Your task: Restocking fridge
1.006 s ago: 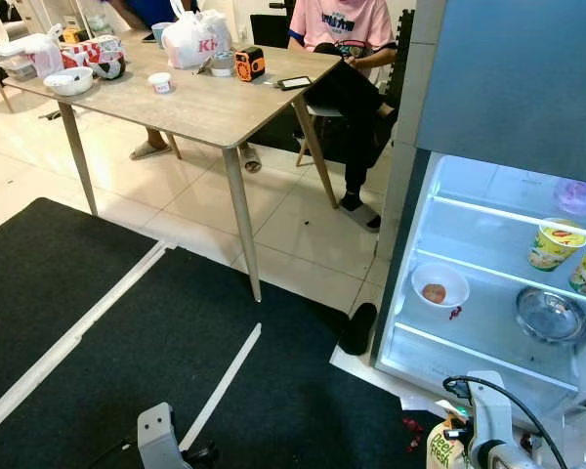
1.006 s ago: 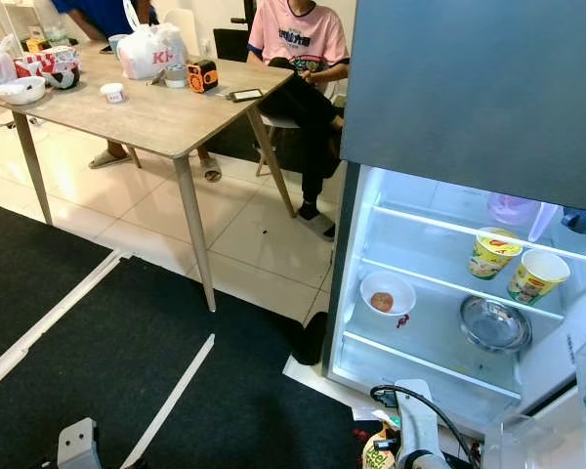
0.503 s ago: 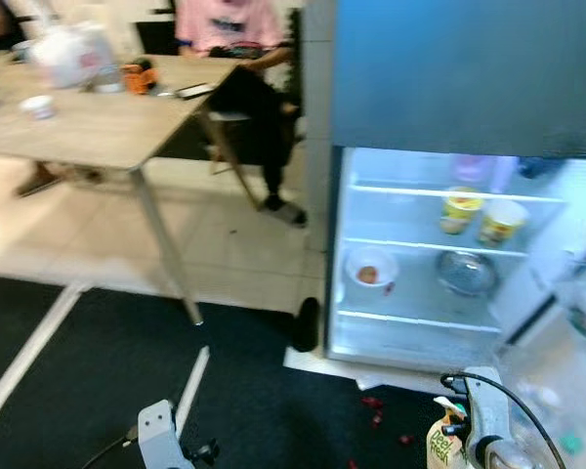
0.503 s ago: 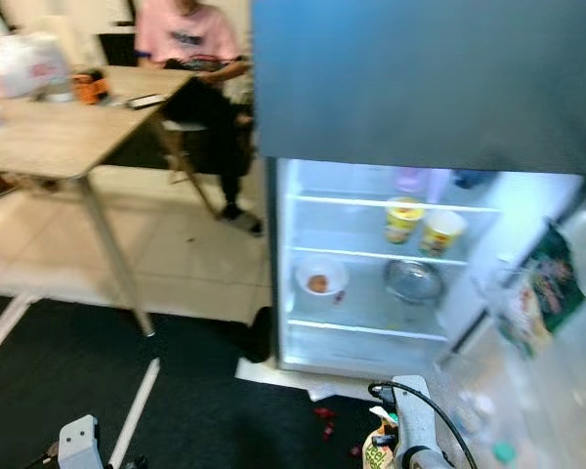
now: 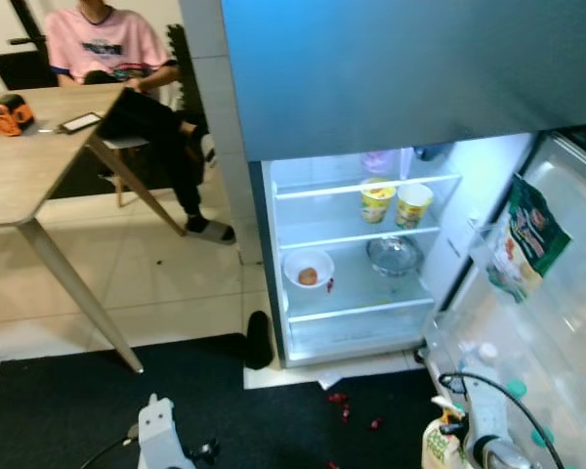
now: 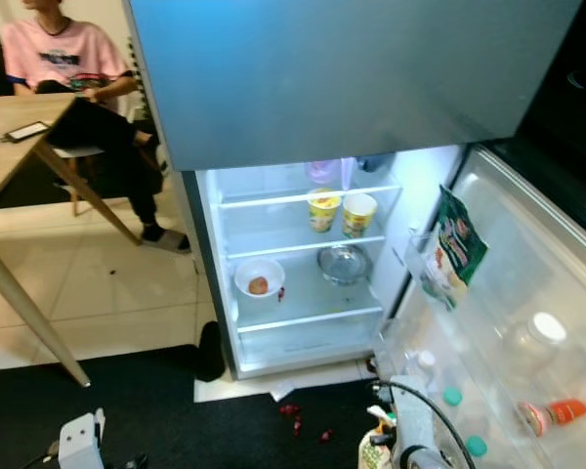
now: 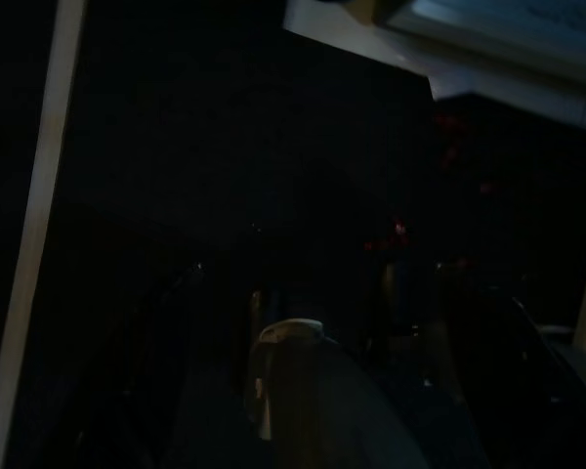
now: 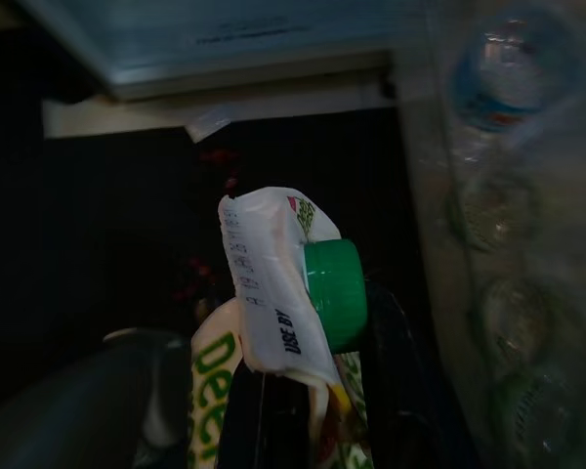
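Pale tiles and a dark mat run up to the open fridge. Our left hand is moving level, its fingers unreadable. Our right hand is clamped on a green-capped carton, upright, with the fridge shelves ahead and slightly left, the door rack just right.
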`<state>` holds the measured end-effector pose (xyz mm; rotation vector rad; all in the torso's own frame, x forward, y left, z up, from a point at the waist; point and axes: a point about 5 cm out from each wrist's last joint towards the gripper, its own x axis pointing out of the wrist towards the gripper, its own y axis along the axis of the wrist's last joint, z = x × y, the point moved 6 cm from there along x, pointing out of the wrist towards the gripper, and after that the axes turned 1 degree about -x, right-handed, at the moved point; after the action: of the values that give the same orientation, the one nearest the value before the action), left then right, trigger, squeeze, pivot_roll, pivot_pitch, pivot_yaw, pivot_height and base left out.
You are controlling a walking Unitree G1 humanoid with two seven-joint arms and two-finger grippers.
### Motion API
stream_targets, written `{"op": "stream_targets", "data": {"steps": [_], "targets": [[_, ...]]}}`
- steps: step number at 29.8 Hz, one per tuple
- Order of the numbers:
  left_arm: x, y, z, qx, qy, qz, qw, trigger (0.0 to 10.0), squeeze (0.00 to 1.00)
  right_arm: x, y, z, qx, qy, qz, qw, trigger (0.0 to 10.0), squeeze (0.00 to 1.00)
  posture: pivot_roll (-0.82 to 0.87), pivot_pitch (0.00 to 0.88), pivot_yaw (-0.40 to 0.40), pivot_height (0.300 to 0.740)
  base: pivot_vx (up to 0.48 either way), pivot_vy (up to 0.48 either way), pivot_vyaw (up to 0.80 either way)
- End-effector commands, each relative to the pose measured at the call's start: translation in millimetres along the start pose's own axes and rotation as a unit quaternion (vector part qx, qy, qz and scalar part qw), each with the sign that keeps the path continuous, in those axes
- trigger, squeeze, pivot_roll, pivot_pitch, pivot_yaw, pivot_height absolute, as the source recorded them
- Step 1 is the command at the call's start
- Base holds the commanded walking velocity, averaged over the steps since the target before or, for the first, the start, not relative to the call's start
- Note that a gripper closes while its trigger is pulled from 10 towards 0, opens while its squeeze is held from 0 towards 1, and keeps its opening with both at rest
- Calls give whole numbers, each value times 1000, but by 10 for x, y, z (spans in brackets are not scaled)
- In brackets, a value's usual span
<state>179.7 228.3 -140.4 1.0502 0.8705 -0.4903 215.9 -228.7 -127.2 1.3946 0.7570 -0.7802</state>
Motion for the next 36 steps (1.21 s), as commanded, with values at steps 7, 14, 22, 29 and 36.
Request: {"op": "stream_targets", "data": {"steps": [7, 14, 22, 29, 36], "targets": [[-3, 18, -25, 4, 4, 3, 1000, 10000, 0, 5, 14, -18, -1, 2, 1, 1000, 10000, 0, -29, 0, 35, 740, 0, 0, -800], [-9, 7, -40, 9, 5, 1, 1000, 10000, 0, 7, 6, -67, 0, 10, 5, 1000, 10000, 0, -29, 0, 35, 740, 0, 0, -790], [-7, 3, -22, 6, 0, 1, 1000, 10000, 0, 13, 86, -88, -3, 17, 19, 1000, 10000, 0, -33, 0, 35, 740, 0, 0, 0], [-6, -1, -18, 2, 0, 1, 1000, 10000, 0, 20, 147, -104, -11, 21, 23, 999, 10000, 0, -34, 0, 33, 740, 0, 0, 0], [-13, -37, -58, 10, 12, -8, 1000, 10000, 0, 11, 29, -97, -25, 22, 3, 999, 10000, 0, -35, 0, 31, 740, 0, 0, 0]]}}
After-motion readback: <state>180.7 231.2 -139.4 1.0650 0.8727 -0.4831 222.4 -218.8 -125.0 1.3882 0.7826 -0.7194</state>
